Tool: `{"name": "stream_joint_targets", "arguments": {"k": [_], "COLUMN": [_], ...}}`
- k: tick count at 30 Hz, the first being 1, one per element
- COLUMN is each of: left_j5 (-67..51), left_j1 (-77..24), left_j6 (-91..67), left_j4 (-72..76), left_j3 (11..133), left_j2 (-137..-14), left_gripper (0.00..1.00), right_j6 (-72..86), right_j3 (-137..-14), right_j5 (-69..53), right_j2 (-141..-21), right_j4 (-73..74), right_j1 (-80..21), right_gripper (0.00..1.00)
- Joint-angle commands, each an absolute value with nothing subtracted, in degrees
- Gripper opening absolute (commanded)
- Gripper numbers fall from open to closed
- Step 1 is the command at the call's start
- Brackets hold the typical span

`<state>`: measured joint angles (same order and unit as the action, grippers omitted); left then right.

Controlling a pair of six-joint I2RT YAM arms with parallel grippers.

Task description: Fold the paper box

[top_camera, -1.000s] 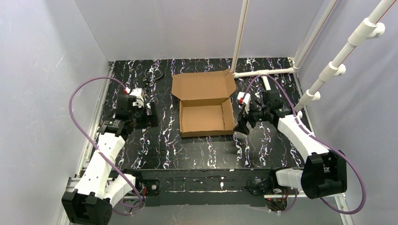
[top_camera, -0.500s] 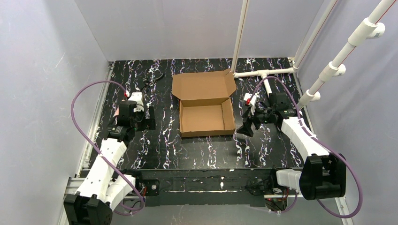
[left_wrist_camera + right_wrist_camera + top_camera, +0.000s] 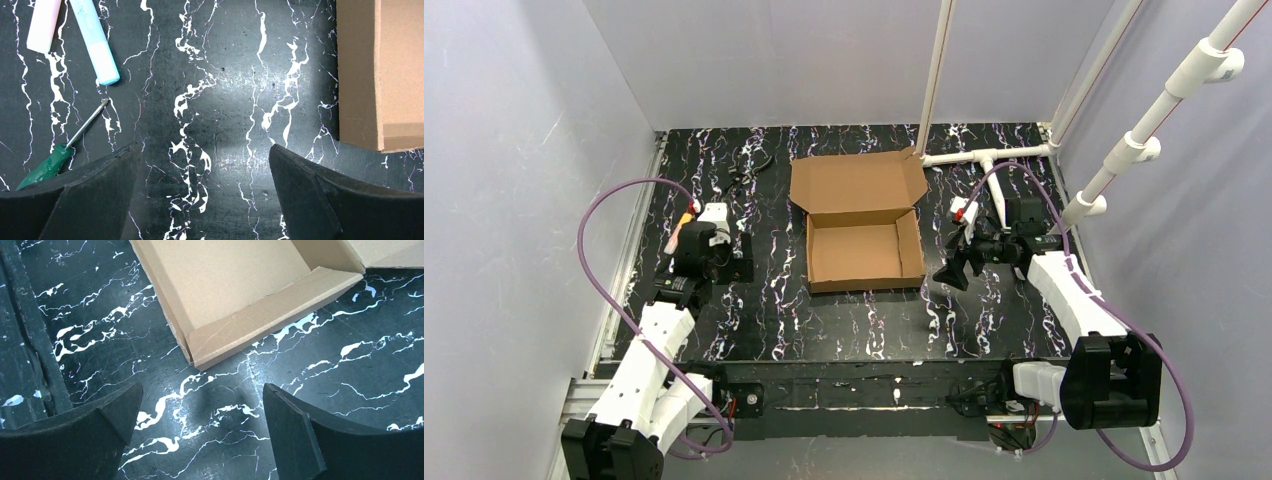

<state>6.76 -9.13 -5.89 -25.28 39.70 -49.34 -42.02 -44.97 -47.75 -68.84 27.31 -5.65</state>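
Left wall (image 3: 514, 150): pale grey and plain, cut off by the frame edge.
Left gripper (image 3: 742, 255): jaws wide with nothing between them, over bare desk at 9 o'clock of the paper box and apart from it.
Screwdriver (image 3: 50, 162): green handle at 8 o'clock in the left wrist view, with the butt hidden behind the gripper's finger.
Pink stick (image 3: 42, 25) and pale blue stick (image 3: 97, 45): at 11 o'clock in that view, both cut off by the top edge. What they are is hard to tell.
Desk (image 3: 764, 300): black with white marble veins and a soft glare patch.
Paper box (image 3: 864, 250): at the desk's centre, tray walls standing. The lid flap is open toward 12 o'clock, flat or tilted I cannot tell.
Right gripper (image 3: 952, 270): jaws wide and empty, at 3 o'clock of the box, near its near corner but not touching.
White pipes (image 3: 939, 70): rising at 1 o'clock, tops out of frame.
Back wall (image 3: 824, 60): pale grey and bare.
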Motion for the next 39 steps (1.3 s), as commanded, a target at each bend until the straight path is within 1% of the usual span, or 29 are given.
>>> {"name": "stream_joint_targets", "arguments": {"k": [1, 10, 15, 18, 23, 25, 26, 27, 28, 30, 32, 35, 36, 39], "left_j5": [7.6, 10.7, 7.0, 5.9, 4.3, 1.5, -1.6, -3.1, -1.7, -0.8, -0.8, -0.8, -0.8, -0.8], "left_j1": [-8.9, -8.9, -7.0, -3.1, 4.6, 7.6, 9.5, 11.1, 11.8, 13.3, 14.4, 15.0, 15.1, 15.1], "left_j6": [-4.8, -4.4, -5.5, -6.8, -7.9, -8.9, -9.8, -9.8, -9.0, -9.2, -10.4, -9.5, -9.6, -9.8], "left_j4": [-24.4, -24.7, -23.4, -22.1, -20.5, -19.2, -18.6, -17.8, -16.5, -15.1, -15.4, -16.2, -16.2, -18.3], "left_j3": [39.8, 40.4, 41.9, 43.1, 46.9, 49.0, 51.1, 53.0, 54.5, 56.2, 57.8, 59.6, 60.0, 62.6], "left_j2": [-49.4, -53.2, -55.8, -58.3, -66.9, -72.3, -76.6, -80.5, -83.4, -88.0, -91.4, -95.9, -97.0, -101.2], "left_gripper": [0.98, 0.98, 0.98, 0.98, 0.95, 0.96, 0.98, 0.98, 0.98, 0.85, 0.77, 0.61, 0.57, 0.41], "right_j6": [-41.9, -41.2, -41.2, -40.8, -40.7, -40.5, -40.4, -40.2, -40.0, -39.9, -39.8, -39.7, -39.6, -39.6], "right_j3": [-45.1, -45.9, -45.6, -45.5, -45.5, -45.5, -45.4, -45.2, -45.2, -45.2, -45.1, -45.0, -45.0, -44.9], "right_j5": [-48.3, -46.2, -45.9, -45.8, -46.2, -46.2, -46.4, -46.8, -47.1, -47.0, -46.9, -46.8, -47.0, -46.9], "right_j2": [-67.9, -66.9, -66.2, -66.2, -66.3, -66.5, -66.5, -66.5, -66.8, -67.2, -67.6, -68.3, -68.4, -68.4], "right_j4": [27.4, 27.7, 27.5, 27.2, 27.1, 27.1, 27.0, 26.7, 26.6, 26.5, 26.3, 26.0, 25.9, 25.9], "right_j1": [-5.1, -5.1, -5.1, -5.1, -5.0, -4.9, -4.7, -4.6, -4.6, -4.6, -4.6, -4.6, -4.6, -4.5], "right_gripper": [0.98, 0.98, 0.98, 0.98, 0.98, 0.98, 0.98, 0.98, 0.98, 0.98, 0.98, 0.98, 0.98, 0.98]}}
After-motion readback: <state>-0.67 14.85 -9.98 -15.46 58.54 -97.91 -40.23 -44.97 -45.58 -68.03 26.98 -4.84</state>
